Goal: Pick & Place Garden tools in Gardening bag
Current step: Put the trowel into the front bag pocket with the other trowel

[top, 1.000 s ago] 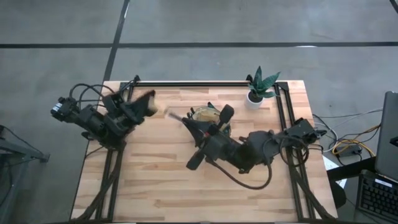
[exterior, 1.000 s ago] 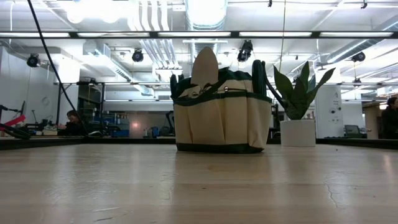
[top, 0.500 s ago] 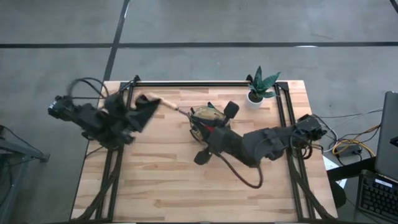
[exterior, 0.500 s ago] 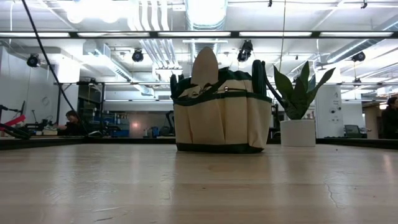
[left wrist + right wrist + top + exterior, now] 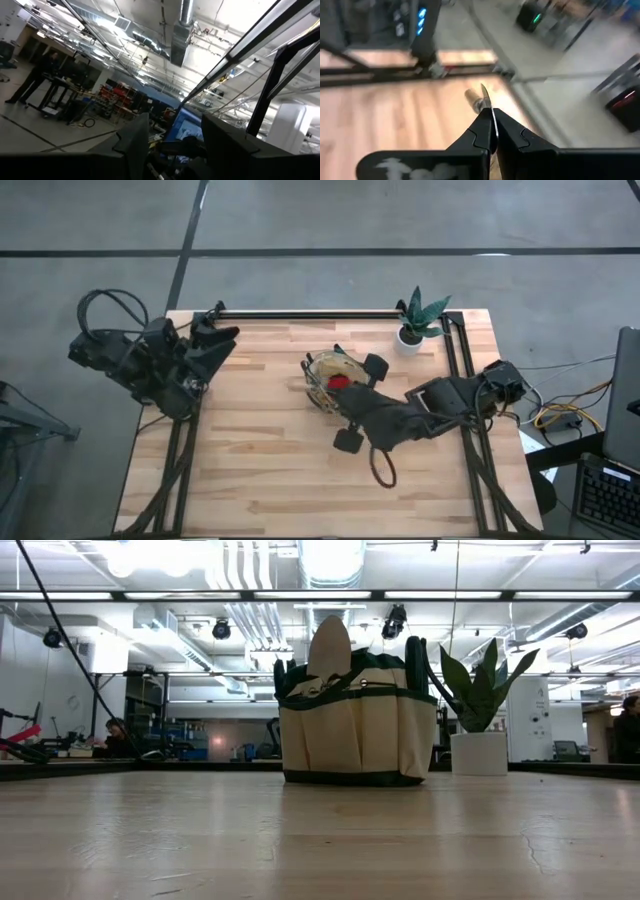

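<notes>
Since half a second earlier, the left arm had swung back to the table's far left corner and the right arm had drawn toward the near right, uncovering the bag.

From above, the bag [image 5: 333, 370] sat at mid-table with a red item [image 5: 340, 380] inside. The left gripper [image 5: 218, 338] hung well apart from it. The right gripper [image 5: 328, 394] was held high above the bag, but dark arm parts hid its fingers there.

At table height, the bag stood upright with a trowel blade [image 5: 329, 644] poking out, the plant [image 5: 480, 690] just to its right. Neither arm showed.

The left wrist camera faced the ceiling. Its fingers [image 5: 134, 136] stood partly open with nothing between them.

The right wrist camera showed the fingers [image 5: 481, 129] pinched on a thin metal tool [image 5: 483, 98], probably a trowel seen edge-on, though blur left that unsure. So slim a grip could let the tool twist or slip out onto the table [image 5: 395, 110]. A snag on the soft rim could tip the bag.
</notes>
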Available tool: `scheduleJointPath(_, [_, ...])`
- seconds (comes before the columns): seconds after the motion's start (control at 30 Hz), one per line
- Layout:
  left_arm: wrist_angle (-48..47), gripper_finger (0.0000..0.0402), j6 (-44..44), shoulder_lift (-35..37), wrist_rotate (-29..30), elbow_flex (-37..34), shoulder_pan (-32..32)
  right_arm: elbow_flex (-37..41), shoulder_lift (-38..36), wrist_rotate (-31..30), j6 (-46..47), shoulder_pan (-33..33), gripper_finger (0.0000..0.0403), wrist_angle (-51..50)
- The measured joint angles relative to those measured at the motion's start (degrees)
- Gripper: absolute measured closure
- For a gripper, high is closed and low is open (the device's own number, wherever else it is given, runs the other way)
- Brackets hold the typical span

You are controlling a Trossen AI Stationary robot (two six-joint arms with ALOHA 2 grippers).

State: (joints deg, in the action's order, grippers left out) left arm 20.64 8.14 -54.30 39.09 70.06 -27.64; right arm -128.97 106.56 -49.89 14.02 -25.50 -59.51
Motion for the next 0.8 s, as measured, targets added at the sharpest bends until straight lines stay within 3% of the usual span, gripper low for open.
scheduleJointPath(0.17, [-2.67, 0.0216, -0.99, 0.83, -0.02, -0.02, 0.02, 0.11, 0.48, 8.09, 8.35, 2.76, 0.0395, -6.51])
scheduleJointPath(0.37, [-6.96, 0.0216, -1.70, 2.56, 0.00, -0.02, 0.02, 0.31, 2.07, 14.12, 11.12, 6.02, 0.0395, -9.56])
scheduleJointPath(0.53, [-10.03, 0.0216, -0.57, 3.83, 0.17, -0.02, 0.02, 0.31, 4.23, 15.58, 8.79, 8.16, 0.0395, -15.03])
scheduleJointPath(0.8, [-12.59, 0.0216, 0.46, 5.21, 0.21, -0.02, 0.02, 0.31, 7.49, 17.06, 1.49, 10.03, 0.0395, -15.55])
